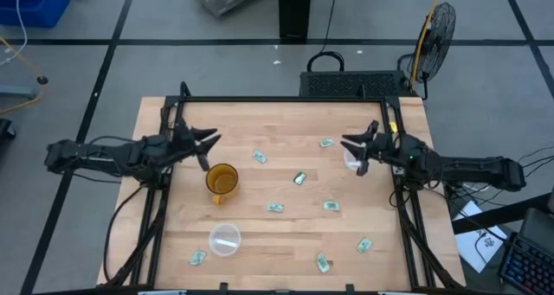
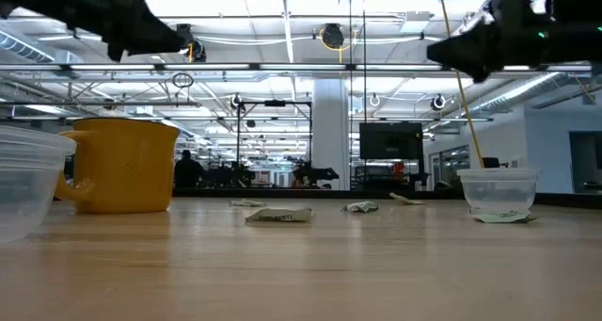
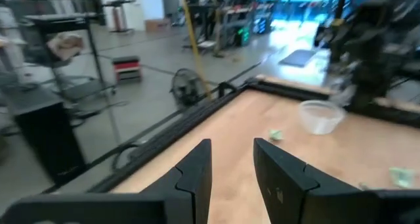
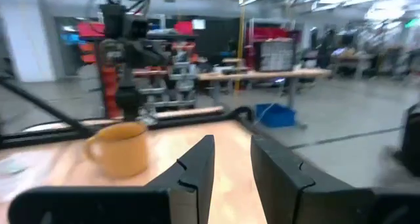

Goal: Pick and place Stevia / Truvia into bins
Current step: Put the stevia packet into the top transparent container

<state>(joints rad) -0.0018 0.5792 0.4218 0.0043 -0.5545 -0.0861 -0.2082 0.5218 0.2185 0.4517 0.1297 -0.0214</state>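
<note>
Several small pale green and white Stevia packets lie flat and scattered on the wooden table, for instance one at mid-table and one by the far edge. One clear bin stands near the front left. The other clear bin stands at the right, just under my right gripper. That gripper is open and raised above the table. My left gripper is open too and hovers just left of and beyond the amber cup. Neither gripper holds anything.
The amber-orange cup stands left of centre between my left gripper and the packets. A black frame rail runs along the table's far edge and down both sides. In the low view both arms hang high above the tabletop.
</note>
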